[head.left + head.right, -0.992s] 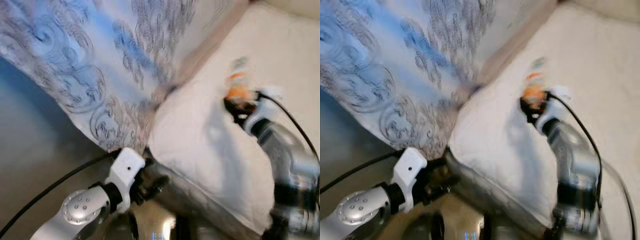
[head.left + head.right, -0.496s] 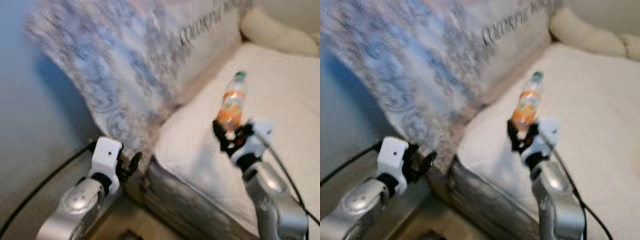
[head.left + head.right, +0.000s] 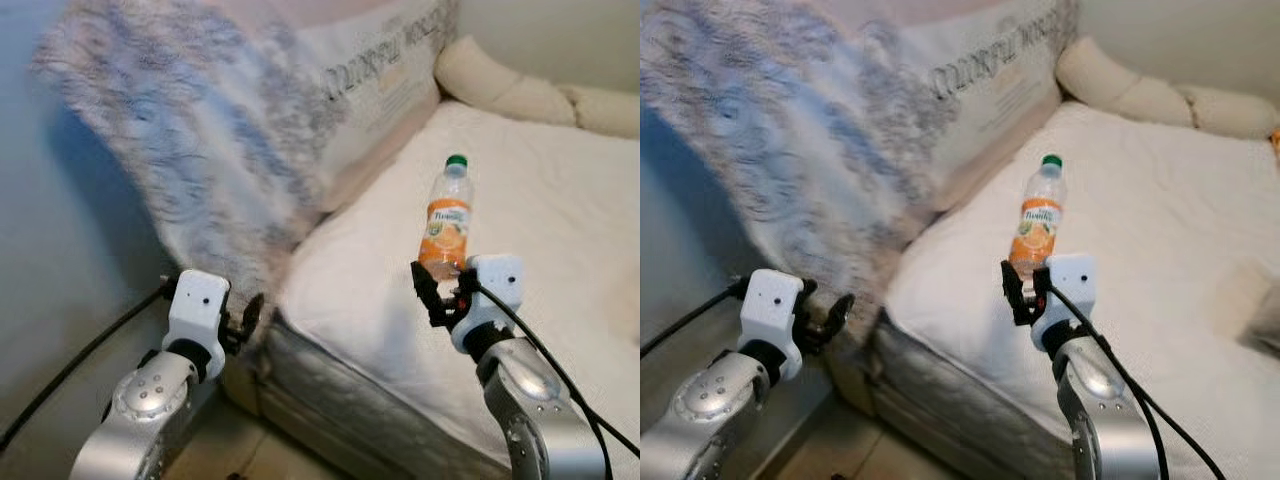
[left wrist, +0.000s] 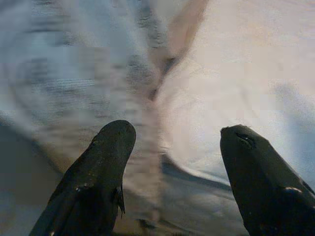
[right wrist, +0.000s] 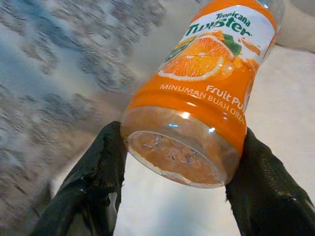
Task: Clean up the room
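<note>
White bedding covers the mattress point(image 3: 560, 230), and the mattress takes up most of the room in front of the robot. A fuzzy blue and white blanket point(image 3: 190, 160) with gray letters hangs down over the edge. A long cream cushion point(image 3: 500, 88) lies at the far end of the bed.

Over the front part of the mattress, the right gripper point(image 3: 441, 293) holds an orange juice bottle point(image 3: 446, 218). Its two black fingers point(image 5: 101, 169) squeeze the bottom of the bottle, one on each side. The bottle stands almost upright in the air, tipped a bit, with its green cap on top. It does not touch the bed.

The left gripper point(image 3: 243, 318) hangs low by the corner of the bed, close to the blanket. Its fingers point(image 4: 103, 162) are spread apart and hold nothing.

So one part of the cleaning looks done: the bottle is picked up off the bed. It is not put away yet. I think the robot must now carry it to a bin or a shelf. No bin can be seen from here. The blanket looks messy too, so it may need fixing after that.
</note>
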